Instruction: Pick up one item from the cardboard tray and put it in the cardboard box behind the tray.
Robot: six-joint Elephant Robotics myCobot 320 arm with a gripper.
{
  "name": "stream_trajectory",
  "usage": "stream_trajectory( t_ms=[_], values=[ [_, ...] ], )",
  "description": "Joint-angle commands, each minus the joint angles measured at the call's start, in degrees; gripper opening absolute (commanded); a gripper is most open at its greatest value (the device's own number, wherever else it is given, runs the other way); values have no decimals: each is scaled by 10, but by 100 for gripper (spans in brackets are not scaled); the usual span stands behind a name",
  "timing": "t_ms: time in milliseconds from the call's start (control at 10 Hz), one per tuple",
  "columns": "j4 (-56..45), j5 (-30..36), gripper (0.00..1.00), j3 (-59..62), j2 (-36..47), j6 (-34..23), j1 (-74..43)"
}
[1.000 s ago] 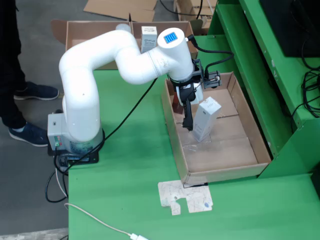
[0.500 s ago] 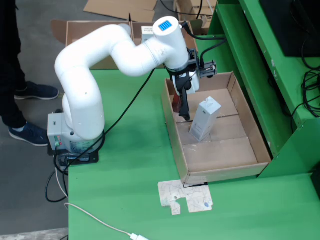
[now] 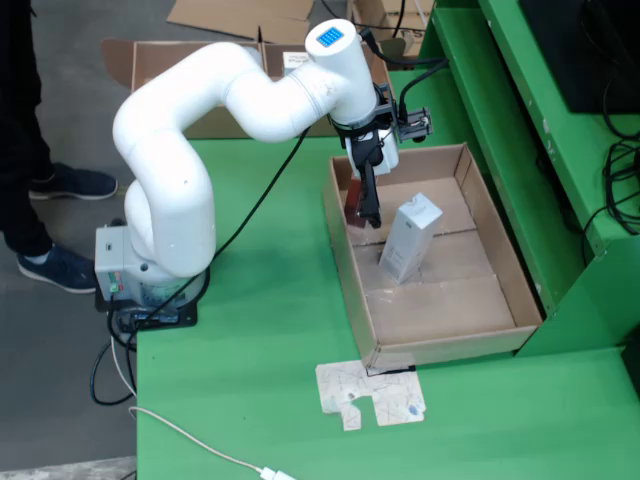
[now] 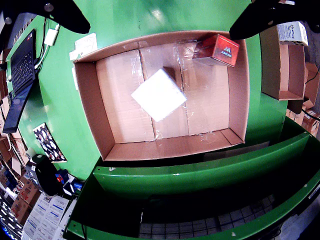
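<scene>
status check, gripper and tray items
Gripper above cardboard tray, state unclear. Red box below it, not lifted. White carton upright mid-tray.

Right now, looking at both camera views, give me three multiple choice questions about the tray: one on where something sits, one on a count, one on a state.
1. Where in the cardboard tray is the red box, in the wrist view?
A. Upper right corner
B. Lower left corner
C. Centre

2. How many items lie in the tray?
A. One
B. Two
C. Four

3. What state is the hand in?
A. Shut on the white carton
B. Open, fingers spread, holding nothing
C. Shut on a blue cup

Answers:
1: A, the red box rests against the upper right walls.
2: B, only the red box and the white carton show.
3: B, the dark fingers sit wide apart at the wrist view's top corners, nothing between them.
</scene>
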Motion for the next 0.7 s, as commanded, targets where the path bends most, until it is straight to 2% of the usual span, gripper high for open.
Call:
stream_trajectory(
  t_ms=[0, 600],
  values=[
    [5, -18, 100, 8, 10, 30, 38],
    [-34, -28, 100, 36, -5, 83, 85]
  ],
)
